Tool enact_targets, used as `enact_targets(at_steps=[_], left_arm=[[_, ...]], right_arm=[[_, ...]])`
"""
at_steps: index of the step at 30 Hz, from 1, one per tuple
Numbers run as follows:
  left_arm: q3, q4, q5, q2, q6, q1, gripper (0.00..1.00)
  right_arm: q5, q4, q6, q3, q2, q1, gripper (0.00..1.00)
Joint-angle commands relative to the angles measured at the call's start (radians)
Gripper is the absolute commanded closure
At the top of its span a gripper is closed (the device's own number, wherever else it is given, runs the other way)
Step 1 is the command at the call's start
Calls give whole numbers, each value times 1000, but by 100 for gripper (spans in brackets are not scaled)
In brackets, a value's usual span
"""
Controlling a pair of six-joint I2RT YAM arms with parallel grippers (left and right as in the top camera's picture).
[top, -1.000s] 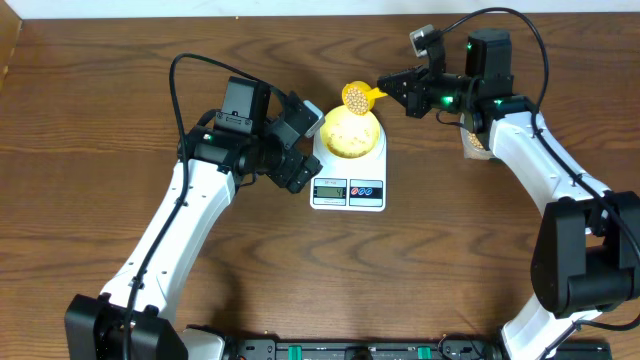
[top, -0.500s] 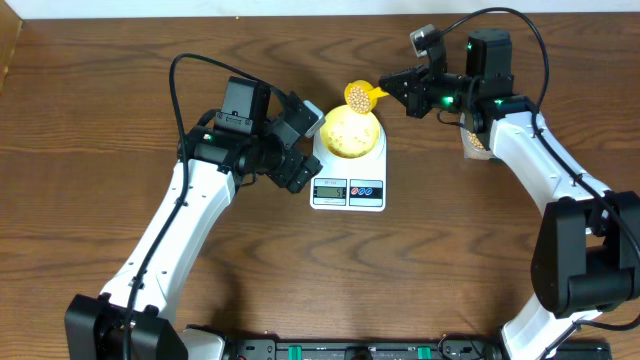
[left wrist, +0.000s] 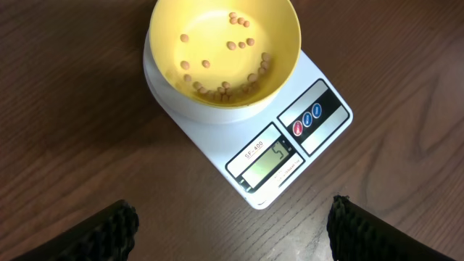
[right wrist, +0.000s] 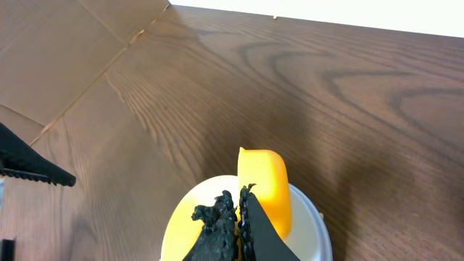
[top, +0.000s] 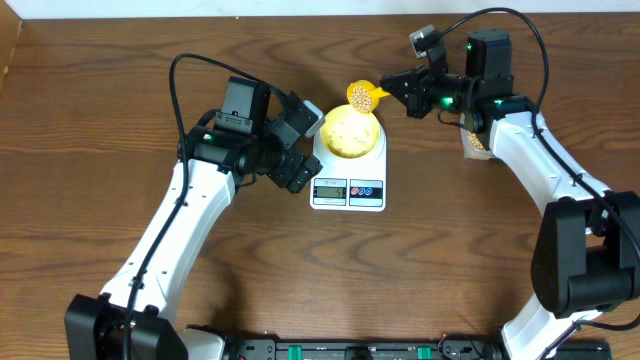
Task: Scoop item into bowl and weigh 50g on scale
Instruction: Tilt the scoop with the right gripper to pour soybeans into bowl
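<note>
Dark wood-grain counter [top: 100, 150] carries the white scale [top: 348, 182] at its middle, with the display and 3 buttons [left wrist: 308, 119] along the edge nearer the robot's base. The grey display [left wrist: 267, 161] is lit and appears to read 5, though the digit is small. The pale yellow bowl [left wrist: 225, 51] sits on the scale's round platform and covers most of it. A thin scatter of beans [left wrist: 225, 90] lies inside, most gathered along one side of the bottom and a few loose on the wall.

The right tool [top: 397, 90] is clamped tight on the handle of a bright yellow scoop [top: 360, 96], fingers [right wrist: 217, 225] pressed together around it. In the overhead view the scoop's head holds a load of beans and sits at the bowl's far rim, on the side away from the display. From the right wrist the scoop is seen edge-on above the bowl.

The left tool [top: 303, 146] is beside the scale's left edge, spread wide and holding nothing; its 2 dark fingertips [left wrist: 109, 228] show at the lower corners of the left wrist view with bare counter between them.

Behind the right arm a container of beans [top: 475, 141] is partly hidden.
</note>
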Motion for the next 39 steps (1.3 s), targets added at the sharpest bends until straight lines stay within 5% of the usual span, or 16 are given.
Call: enact_targets(at_steps=[1, 39], left_arm=[[-11, 0, 13, -4, 6, 4, 14], [-11, 0, 13, -4, 6, 4, 14]], right_arm=[[-3, 0, -37, -2, 10, 20, 99], [-3, -45, -123, -2, 10, 20, 99]])
